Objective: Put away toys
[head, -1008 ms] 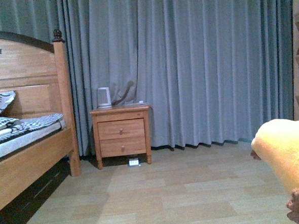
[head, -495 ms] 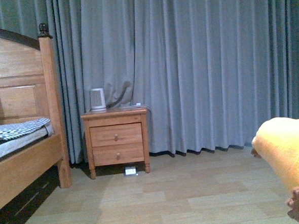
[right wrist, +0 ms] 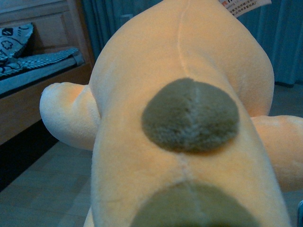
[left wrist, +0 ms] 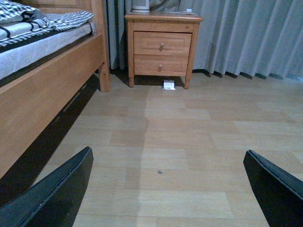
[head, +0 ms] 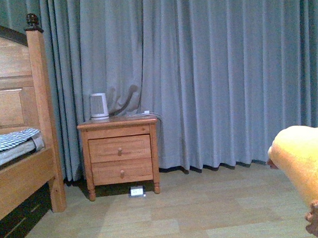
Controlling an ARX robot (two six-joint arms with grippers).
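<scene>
Nightstand (head: 120, 153) has slid toward 9 o'clock; plush animal (head: 307, 164) apparently carried at 4 o'clock for stowing, left gripper (left wrist: 168, 151) wide open, empty, right gripper's hold cannot be told.

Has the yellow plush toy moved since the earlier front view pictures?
Yes. The plush toy holds its spot at the picture's right edge, but the nightstand has slid left and grown larger, so the toy has moved forward, toward it, with the camera.
</scene>
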